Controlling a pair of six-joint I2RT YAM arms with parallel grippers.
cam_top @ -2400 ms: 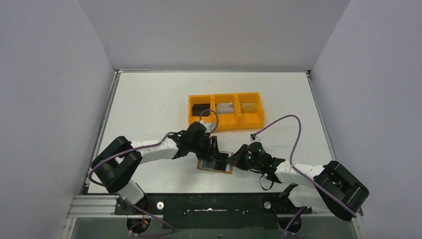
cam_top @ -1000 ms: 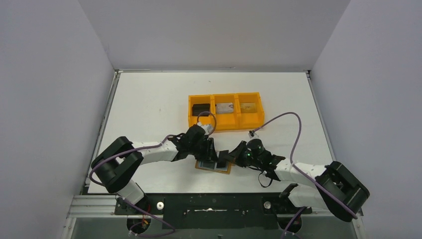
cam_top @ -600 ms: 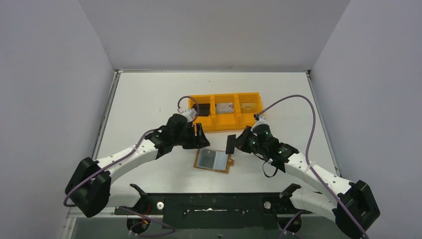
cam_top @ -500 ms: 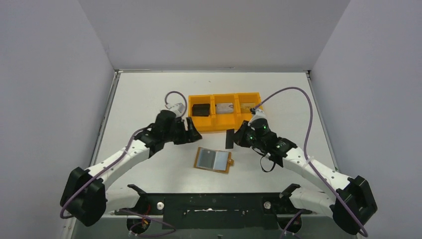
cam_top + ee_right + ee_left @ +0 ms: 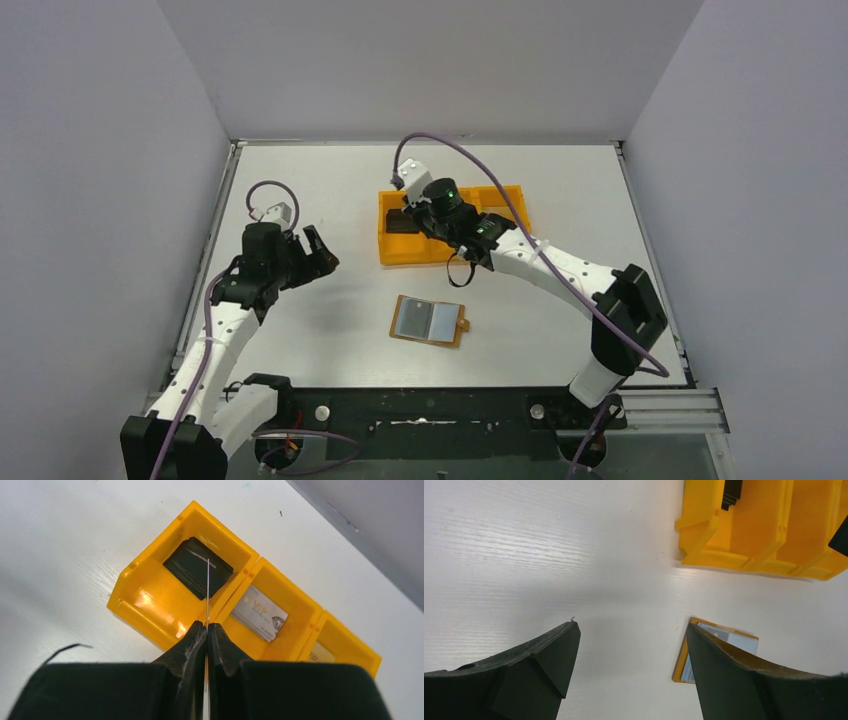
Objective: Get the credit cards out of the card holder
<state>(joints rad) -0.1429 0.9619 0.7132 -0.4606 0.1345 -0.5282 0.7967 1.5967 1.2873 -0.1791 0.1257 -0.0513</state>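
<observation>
An orange three-compartment tray (image 5: 400,250) is sitting just above the middle of the overhead view on the white counter (image 5: 300,190). The right arm (image 5: 550,265) is reaching across it from the lower right, covering most of its middle and right compartments. A purple cable (image 5: 470,160) is looping over the tray's far side. In the right wrist view, dark cards (image 5: 192,565) are lying stacked in the left compartment and a silvery card (image 5: 260,612) marked VIP is lying in the middle one. The third compartment is partly hidden behind the gripper, its contents hard to make out.

The right end effector (image 5: 206,625) is pinching shut on a credit card (image 5: 207,587), which is showing edge-on as a thin pale line crossing the dark stack in the frame. Its face is not showing. The left end effector (image 5: 322,250) is hanging at the left of the overhead view, fingers spread wide with nothing between them, well apart from the tray.

The card holder (image 5: 430,321) is lying open and flat on the counter below the tray, tan-brown at its border, grey inside, touched by neither arm. In the left wrist view a finger (image 5: 744,680) is hiding most of it. Whether any card is sitting in its pockets is too small to tell.
</observation>
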